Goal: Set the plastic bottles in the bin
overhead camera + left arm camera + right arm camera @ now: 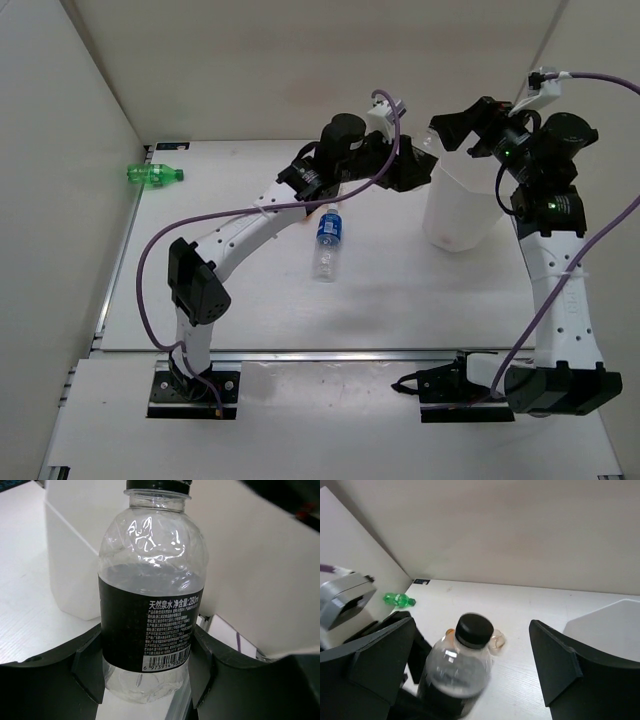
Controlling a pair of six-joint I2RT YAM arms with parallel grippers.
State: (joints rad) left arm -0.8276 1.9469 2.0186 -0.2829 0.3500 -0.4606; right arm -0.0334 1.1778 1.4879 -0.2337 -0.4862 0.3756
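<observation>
Plastic bottles show in three places. A black-labelled bottle (150, 615) with a black cap is clamped between the fingers (90, 667) of the left gripper (147, 665). The pads press on the label from both sides, and the cap points to 12 o'clock in that wrist view. In the top view the left gripper (405, 172) is held above the table (400, 290), just beside the bin (458, 205), on the bin's 9 o'clock side. The bin stands at about 2 o'clock from the table's middle. From the left wrist its white wall (70, 570) shows behind the bottle at 10 o'clock.

The right gripper (455, 125) hangs over the bin's far rim with its fingers spread wide and nothing between the pads. Its wrist view looks down on the same black-capped bottle (460, 665), which appears between the two open fingers (555, 665) but touches neither. Part of the bin's rim (607, 620) shows at 3 o'clock in that view.

A blue-labelled bottle (328, 240) lies on its side near the table's middle, under the left arm, with its cap towards 12 o'clock. A green bottle (153, 175) lies on its side at 10 o'clock, close to the left wall, well apart from the bin. It also shows small in the right wrist view (398, 599).
</observation>
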